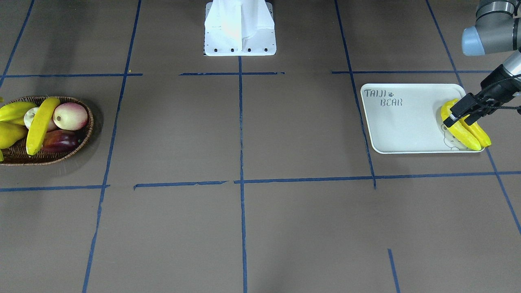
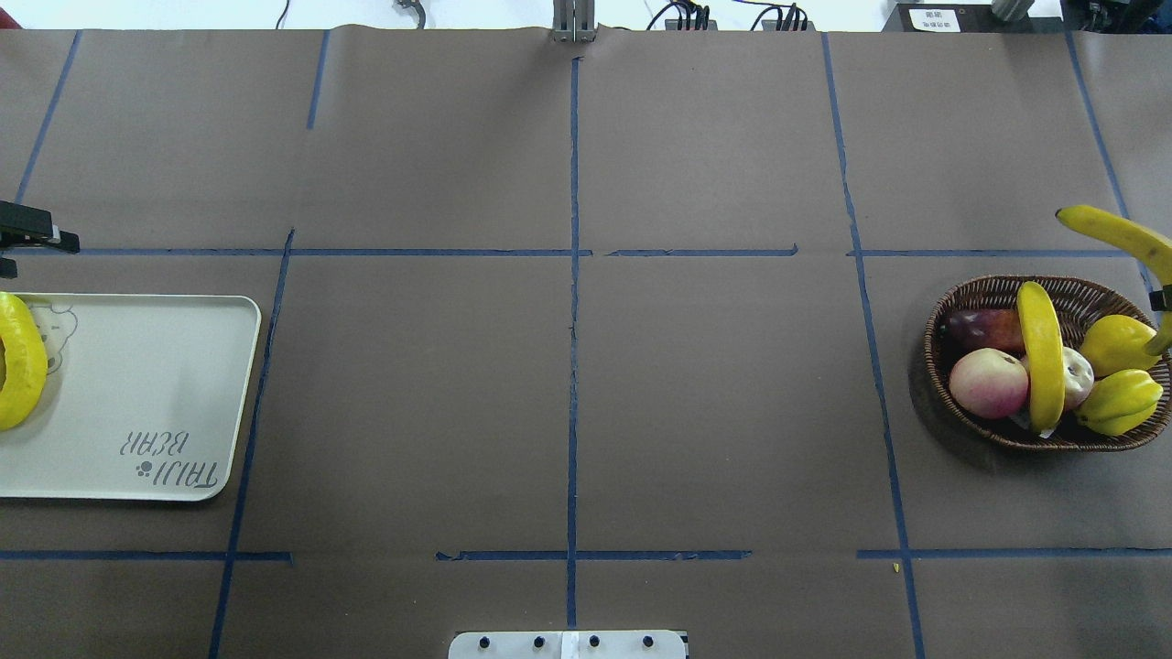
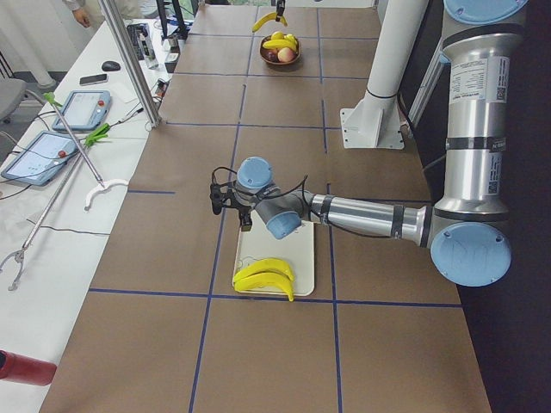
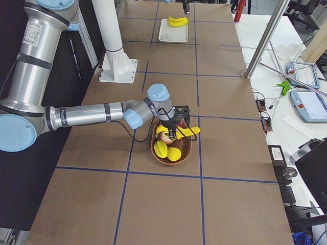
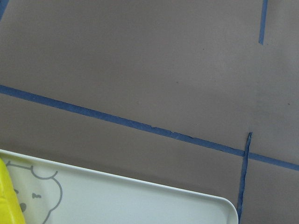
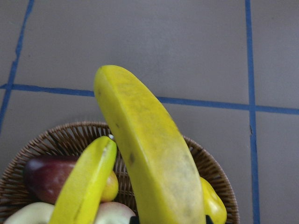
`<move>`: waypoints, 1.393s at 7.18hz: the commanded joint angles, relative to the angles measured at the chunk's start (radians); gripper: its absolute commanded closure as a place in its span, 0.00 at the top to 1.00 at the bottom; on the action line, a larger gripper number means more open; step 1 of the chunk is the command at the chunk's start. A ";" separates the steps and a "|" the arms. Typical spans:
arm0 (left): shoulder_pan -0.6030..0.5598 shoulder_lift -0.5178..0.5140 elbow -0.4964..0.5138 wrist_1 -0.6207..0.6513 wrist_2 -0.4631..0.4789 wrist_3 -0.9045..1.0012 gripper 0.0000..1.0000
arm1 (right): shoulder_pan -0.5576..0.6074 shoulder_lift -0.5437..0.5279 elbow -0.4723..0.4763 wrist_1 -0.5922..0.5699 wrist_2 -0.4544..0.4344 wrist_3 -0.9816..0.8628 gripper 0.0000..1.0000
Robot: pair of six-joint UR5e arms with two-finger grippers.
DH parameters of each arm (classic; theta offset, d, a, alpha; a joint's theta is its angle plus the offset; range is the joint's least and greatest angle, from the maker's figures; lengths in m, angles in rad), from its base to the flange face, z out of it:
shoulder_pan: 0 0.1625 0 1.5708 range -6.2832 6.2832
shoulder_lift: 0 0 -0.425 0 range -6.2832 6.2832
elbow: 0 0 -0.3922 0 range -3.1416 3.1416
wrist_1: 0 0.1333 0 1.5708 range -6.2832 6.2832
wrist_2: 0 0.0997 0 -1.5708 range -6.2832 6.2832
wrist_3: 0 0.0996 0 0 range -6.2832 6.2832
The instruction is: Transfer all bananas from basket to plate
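Note:
Two bananas (image 1: 468, 136) lie side by side at the bear end of the white plate (image 1: 403, 126); they also show in the overhead view (image 2: 20, 361). My left gripper (image 1: 452, 116) hangs open and empty above them, touching neither. My right gripper (image 2: 1163, 297) is shut on a third banana (image 2: 1122, 233) and holds it above the far rim of the wicker basket (image 2: 971, 297); it fills the right wrist view (image 6: 149, 154). One more banana (image 2: 1042, 357) lies across the fruit in the basket.
The basket also holds a pink-cream fruit (image 2: 987, 383), a dark purple fruit (image 2: 982, 328) and plump yellow fruits (image 2: 1119, 343). The white robot base (image 1: 240, 28) stands at mid-table. Brown table with blue tape lines lies between basket and plate.

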 commanded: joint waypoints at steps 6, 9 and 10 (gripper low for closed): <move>0.115 -0.204 -0.025 -0.065 -0.003 -0.272 1.00 | -0.306 0.395 -0.025 -0.009 -0.001 0.324 0.00; 0.212 -0.370 -0.024 -0.051 -0.001 -0.594 1.00 | -0.429 0.625 -0.019 -0.257 -0.122 0.361 0.00; 0.246 -0.423 -0.019 -0.048 0.005 -0.709 1.00 | -0.484 0.671 -0.019 -0.296 -0.205 0.361 0.00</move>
